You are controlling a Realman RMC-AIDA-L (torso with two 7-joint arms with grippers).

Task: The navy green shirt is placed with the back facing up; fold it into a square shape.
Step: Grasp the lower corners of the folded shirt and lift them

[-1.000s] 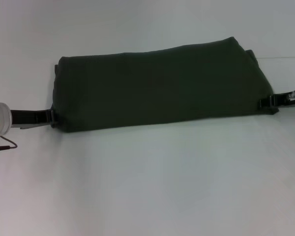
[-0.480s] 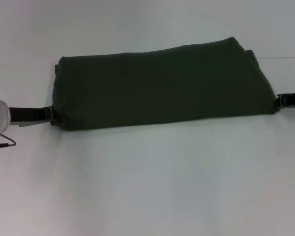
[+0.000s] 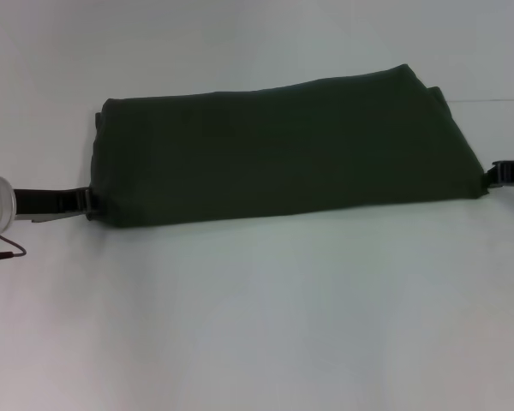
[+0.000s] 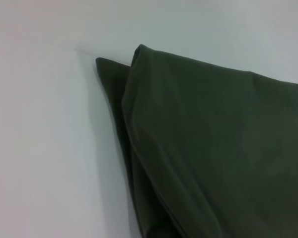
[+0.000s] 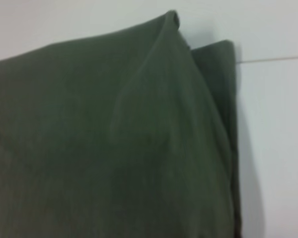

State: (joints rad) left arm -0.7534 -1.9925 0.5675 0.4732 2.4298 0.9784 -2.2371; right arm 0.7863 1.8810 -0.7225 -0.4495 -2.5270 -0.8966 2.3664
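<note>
Already the white table [image 3: 257, 325] bears the navy green shirt [image 3: 283, 150] folded into a long band, not yet square; a crosswise fold remains, I judge. Left gripper [image 3: 87, 203] sits at its nine o'clock end, right gripper [image 3: 497, 174] at three o'clock; the left one's finger state cannot be told, while the right one is shut.

Flat, even light washes the white table [image 3: 257, 325] with no glare anywhere, and the shirt [image 3: 283, 150] reads so dark in the head view that its folds nearly vanish. A soft, thin shadow hugs its near edge and both ends. The left wrist view is fairly crisp, with gentle shading along the layered edge, while the right wrist view is soft and smeared, the cloth's texture lost.
</note>
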